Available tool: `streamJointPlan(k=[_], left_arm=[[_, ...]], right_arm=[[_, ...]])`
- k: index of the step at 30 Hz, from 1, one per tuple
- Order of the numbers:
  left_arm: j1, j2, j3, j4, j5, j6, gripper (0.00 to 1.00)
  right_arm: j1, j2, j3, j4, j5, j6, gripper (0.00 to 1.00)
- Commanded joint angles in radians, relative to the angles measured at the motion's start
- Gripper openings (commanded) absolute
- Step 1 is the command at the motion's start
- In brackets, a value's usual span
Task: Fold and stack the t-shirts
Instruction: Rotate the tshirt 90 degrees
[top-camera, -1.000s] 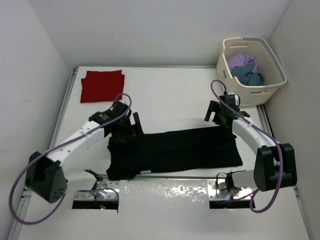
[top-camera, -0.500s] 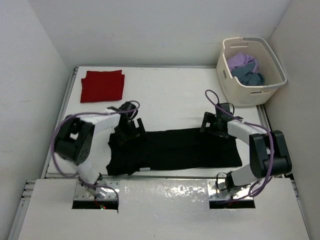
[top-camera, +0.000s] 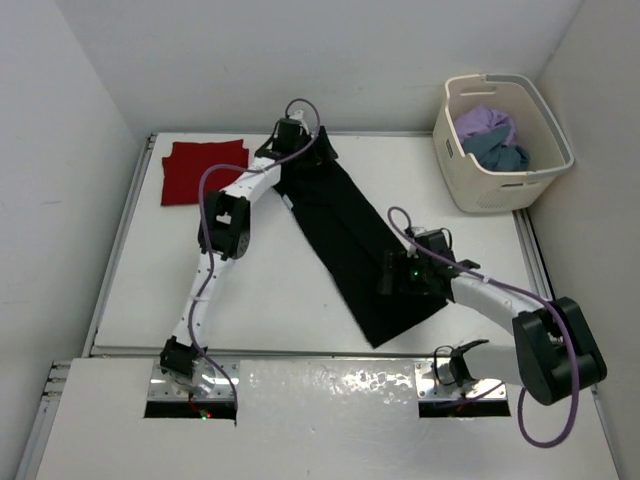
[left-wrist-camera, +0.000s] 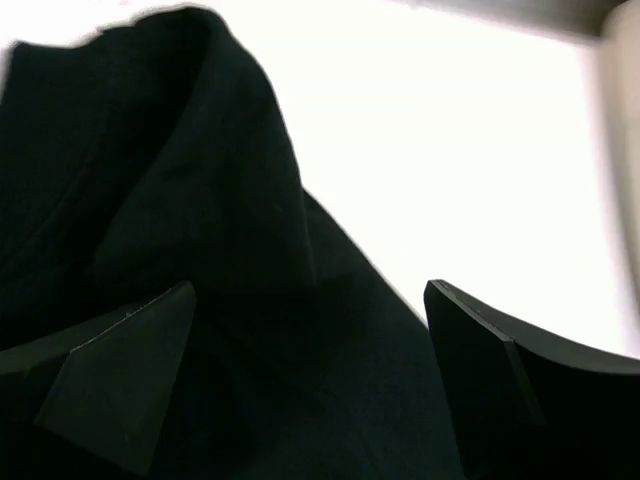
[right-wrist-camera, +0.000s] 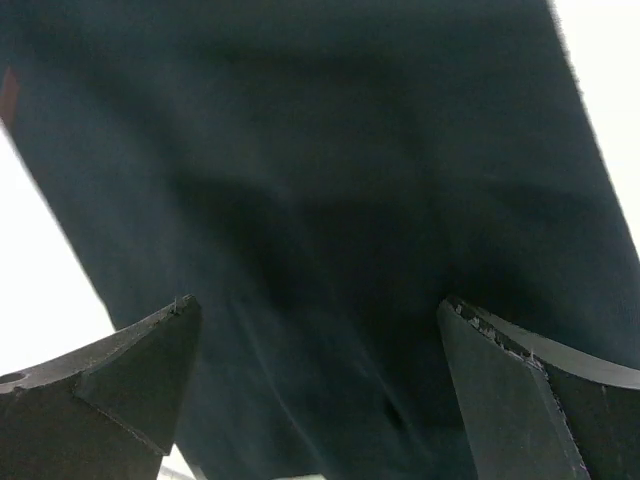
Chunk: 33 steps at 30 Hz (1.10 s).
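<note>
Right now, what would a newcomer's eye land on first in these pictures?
A black t-shirt lies in a long diagonal band across the table, the open left gripper over its far end, the open right gripper near its near end. A folded red t-shirt sits at the far left; a basket at far right holds more cloth.

Fixed high behind the near edge, facing down over whole tabletop (top-camera: 280, 290). Wrist-mounted pair, close above black t-shirt (right-wrist-camera: 330, 150), also seen from overhead.
</note>
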Motion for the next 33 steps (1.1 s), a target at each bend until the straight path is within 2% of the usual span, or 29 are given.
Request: streamJointPlan(k=[1, 3, 6, 7, 9, 12, 16, 23, 26, 29, 33], left_arm=[[0.005, 0.039, -0.115, 0.439, 0.066, -0.007, 1.00], [0.005, 0.066, -0.098, 0.521, 0.077, -0.060, 1.00], [0.004, 0.161, -0.022, 0.732, 0.154, -0.169, 1.00], [0.004, 0.196, -0.003, 0.764, 0.141, -0.233, 1.00], [0.002, 0.224, -0.003, 0.860, 0.136, -0.261, 1.00], [-0.002, 0.270, 0.034, 0.891, 0.128, -0.288, 1.00], [-0.019, 0.276, 0.034, 0.913, 0.133, -0.280, 1.00], [-0.041, 0.299, 0.084, 0.991, 0.105, -0.304, 1.00], [-0.044, 0.257, 0.090, 1.009, 0.120, -0.314, 1.00], [-0.045, 0.146, 0.070, 0.979, 0.128, -0.256, 1.00], [-0.045, -0.090, 0.006, 0.927, 0.131, -0.177, 1.00]], right_arm=[[0.100, -0.019, -0.069, -0.109, -0.253, -0.037, 0.99], [0.165, -0.030, -0.078, -0.089, -0.347, -0.060, 0.99], [0.248, -0.019, -0.098, 0.076, -0.464, -0.040, 0.99], [0.272, 0.001, -0.099, 0.115, -0.488, -0.033, 0.99], [0.347, 0.024, -0.096, 0.167, -0.518, -0.017, 0.99], [0.423, 0.064, -0.104, 0.248, -0.552, -0.008, 0.99], [0.468, 0.094, -0.070, 0.250, -0.560, -0.048, 0.99], [0.473, 0.099, 0.049, 0.149, -0.445, -0.120, 0.99], [0.473, 0.071, 0.100, 0.118, -0.373, -0.125, 0.99], [0.473, 0.015, 0.141, 0.050, -0.302, -0.143, 0.99], [0.473, -0.099, 0.174, -0.034, -0.102, -0.146, 0.99]])
